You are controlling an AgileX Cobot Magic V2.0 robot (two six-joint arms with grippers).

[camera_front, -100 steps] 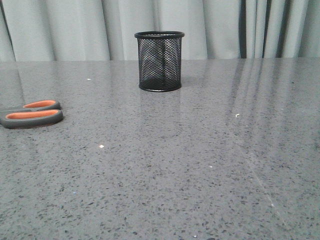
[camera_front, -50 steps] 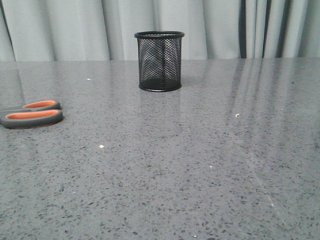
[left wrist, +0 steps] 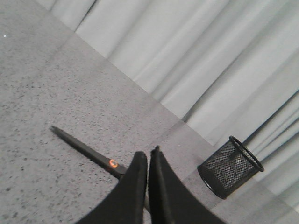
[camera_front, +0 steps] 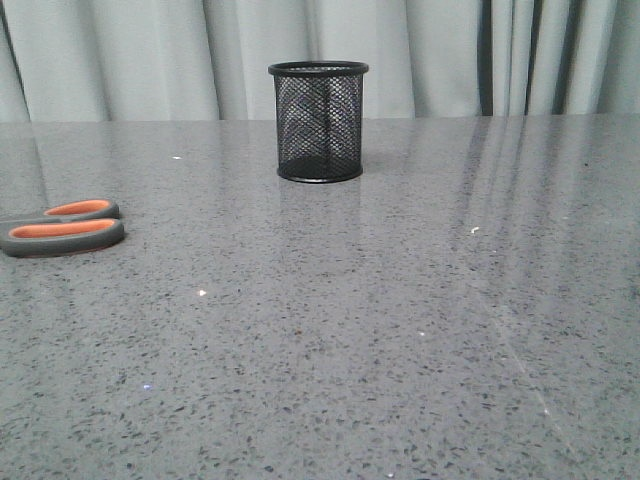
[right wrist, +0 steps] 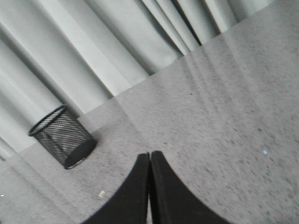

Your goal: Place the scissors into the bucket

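Note:
The scissors lie flat at the table's left edge, grey handles with orange lining showing, blades cut off by the frame. In the left wrist view their dark blades with an orange pivot lie just beyond my left gripper, which is shut and empty above the table. The black mesh bucket stands upright at the far middle; it also shows in the left wrist view and the right wrist view. My right gripper is shut and empty, well away from the bucket.
Grey speckled table with pale curtains along its far edge. A small pale crumb lies on the table near the right gripper.

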